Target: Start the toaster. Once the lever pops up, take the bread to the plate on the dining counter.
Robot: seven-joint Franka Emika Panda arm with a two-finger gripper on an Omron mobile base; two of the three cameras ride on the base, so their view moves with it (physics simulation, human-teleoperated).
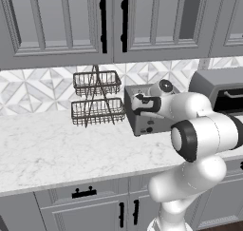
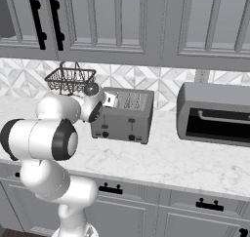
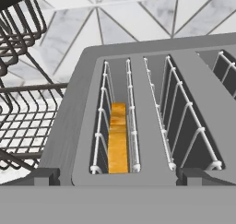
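The gripper (image 3: 118,174) hangs just above the near end of the toaster (image 2: 123,119), its fingers spread wide and holding nothing. The toaster stands on the marble worktop (image 1: 52,149) against the tiled wall, with a two-tier wire basket (image 1: 97,98) just beside it on the left and a microwave (image 2: 215,114) near on the right. The bread (image 3: 118,140) — a small orange-yellow slice — sits deep in the left slot, between the wire guides. The lever (image 2: 131,120) is a small dark tab on the front face, above the knobs. Risk: the hand is over the slots, not the front face — a straight descent would strike the top edge instead of the lever. Swinging left could snag the basket wires.
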